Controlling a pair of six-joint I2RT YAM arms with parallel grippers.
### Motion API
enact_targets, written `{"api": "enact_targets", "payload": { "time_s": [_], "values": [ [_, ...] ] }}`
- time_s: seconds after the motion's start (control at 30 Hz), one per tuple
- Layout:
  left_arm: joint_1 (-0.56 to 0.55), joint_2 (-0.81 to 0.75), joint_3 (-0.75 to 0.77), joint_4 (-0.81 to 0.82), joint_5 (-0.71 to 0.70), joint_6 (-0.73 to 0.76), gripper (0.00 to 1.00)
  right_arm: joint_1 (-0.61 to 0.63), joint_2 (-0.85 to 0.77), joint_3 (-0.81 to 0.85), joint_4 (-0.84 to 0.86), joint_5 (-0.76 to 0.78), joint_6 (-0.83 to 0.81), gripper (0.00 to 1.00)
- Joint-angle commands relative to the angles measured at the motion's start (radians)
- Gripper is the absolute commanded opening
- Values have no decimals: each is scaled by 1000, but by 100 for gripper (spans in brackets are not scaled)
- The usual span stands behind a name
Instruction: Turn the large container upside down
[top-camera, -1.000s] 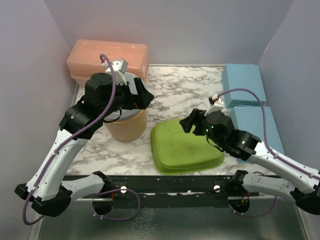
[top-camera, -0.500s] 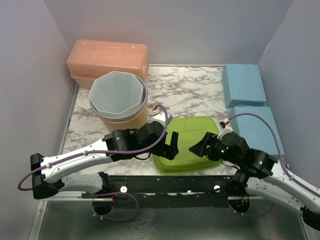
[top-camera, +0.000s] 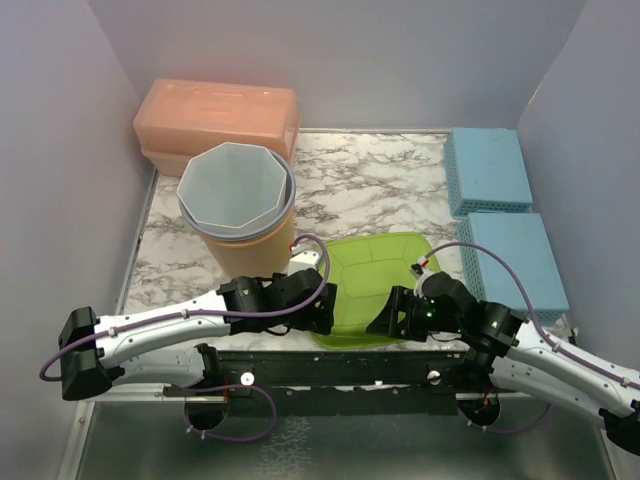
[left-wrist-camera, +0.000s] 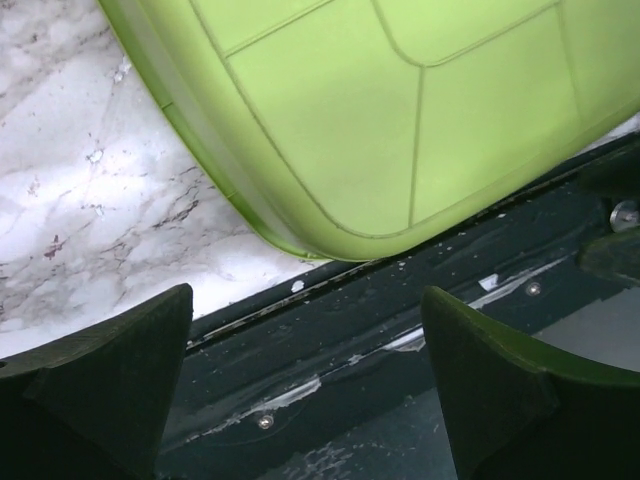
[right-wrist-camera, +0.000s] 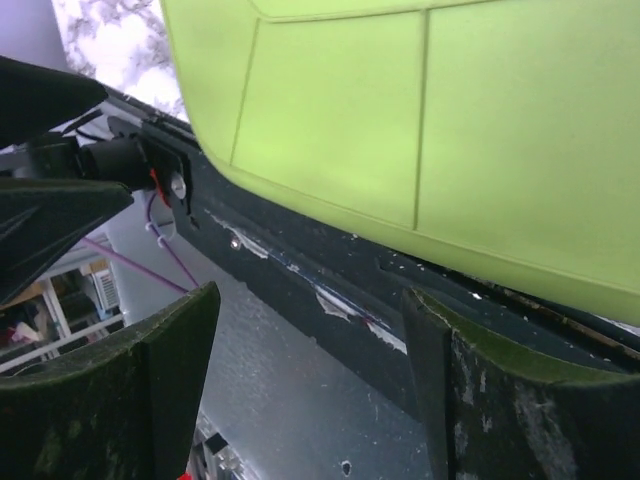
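Note:
The lime-green container (top-camera: 375, 275) lies at the table's front edge. Its flat panelled face with moulded lines fills the top of the left wrist view (left-wrist-camera: 400, 120) and the right wrist view (right-wrist-camera: 450, 130). My left gripper (top-camera: 322, 312) is open and empty at the container's near left corner; in its own view (left-wrist-camera: 310, 400) the fingers straddle the dark front rail below the corner. My right gripper (top-camera: 388, 322) is open and empty at the container's near edge, and in its own view (right-wrist-camera: 310, 390) it is also over the rail. Neither gripper holds the container.
A grey bucket (top-camera: 235, 190) nested in a tan one stands at the back left, in front of an orange lidded box (top-camera: 215, 115). Two blue baskets (top-camera: 490, 170) lie along the right side. The dark front rail (top-camera: 330, 365) runs under both grippers.
My left arm has swung from the buckets down to the container's near left corner. My right gripper has dropped from the container's top to its near edge. The buckets now show uncovered.

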Motion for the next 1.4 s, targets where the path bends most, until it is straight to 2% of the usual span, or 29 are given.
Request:
{"api": "enact_targets", "payload": {
  "time_s": [0.0,0.17,0.27,0.37,0.47,0.6,0.67,0.73,0.83,0.97,1.07,1.17,1.37],
  "values": [
    [-3,44,-81,90,-17,-71,97,5,39,23,-69,127,86,78],
    [28,143,-67,191,-45,-96,99,5,39,6,-70,269,134,79],
    [135,200,-47,232,-4,-57,99,5,99,69,-186,421,229,80],
    [268,261,-47,393,136,-24,99,5,168,114,-105,518,167,81],
    [303,379,92,436,183,59,99,-5,282,154,-15,563,142,81],
    [311,534,320,368,170,127,99,-72,447,242,39,598,83,81],
    [310,569,381,329,166,135,99,-181,499,277,79,544,27,82],
    [313,560,384,311,155,123,99,-298,534,294,136,418,-55,82],
    [317,506,347,290,140,109,99,-380,553,322,179,337,-162,82],
    [316,408,279,288,132,103,99,-398,588,377,190,181,-289,82],
    [317,333,246,277,114,104,99,-398,545,352,159,175,-248,82],
    [318,272,237,275,117,121,99,-398,464,252,206,105,-215,82],
    [316,205,285,274,175,188,99,-397,401,140,173,71,-181,82]
  ]
}}
